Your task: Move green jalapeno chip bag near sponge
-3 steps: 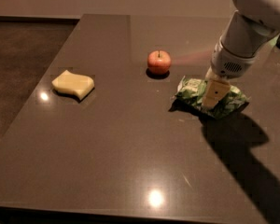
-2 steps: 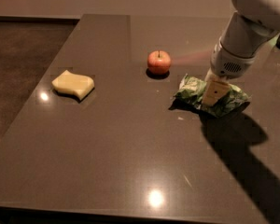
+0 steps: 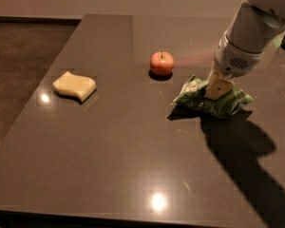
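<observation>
Gripper (image 3: pixel 216 90) sits on top of the crumpled green chip bag (image 3: pixel 232 103) at three o'clock on the table (image 3: pixel 133 175), closed, with the apple (image 3: pixel 161 63) near the bag's ten o'clock and the sponge (image 3: pixel 74 85) well apart at nine o'clock.

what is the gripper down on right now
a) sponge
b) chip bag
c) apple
b: the gripper is down on the bag at the table's right side, apart from the apple and the sponge.
</observation>
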Controlling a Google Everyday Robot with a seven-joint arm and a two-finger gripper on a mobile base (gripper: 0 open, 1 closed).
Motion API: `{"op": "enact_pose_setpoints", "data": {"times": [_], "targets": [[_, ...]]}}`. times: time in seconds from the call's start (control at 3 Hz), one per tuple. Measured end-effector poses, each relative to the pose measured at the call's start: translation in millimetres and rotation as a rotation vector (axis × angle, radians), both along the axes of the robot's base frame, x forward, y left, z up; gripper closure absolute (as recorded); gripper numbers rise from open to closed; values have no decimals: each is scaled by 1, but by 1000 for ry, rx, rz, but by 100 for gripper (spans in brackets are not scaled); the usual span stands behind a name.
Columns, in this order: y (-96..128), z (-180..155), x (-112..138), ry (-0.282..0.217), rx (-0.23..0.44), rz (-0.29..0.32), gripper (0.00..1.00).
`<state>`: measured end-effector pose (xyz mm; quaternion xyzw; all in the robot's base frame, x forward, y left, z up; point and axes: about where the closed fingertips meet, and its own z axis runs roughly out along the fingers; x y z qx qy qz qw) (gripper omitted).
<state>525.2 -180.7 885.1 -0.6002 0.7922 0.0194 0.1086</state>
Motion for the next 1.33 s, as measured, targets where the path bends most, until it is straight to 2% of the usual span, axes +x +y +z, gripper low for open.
{"op": "enact_pose_setpoints", "data": {"times": [0.33, 0.67, 1.33], "targets": [[27, 20, -17, 0, 35, 63, 100], [58, 28, -28, 7, 64, 97, 100], [131, 24, -33, 20, 125, 150, 100]]}}
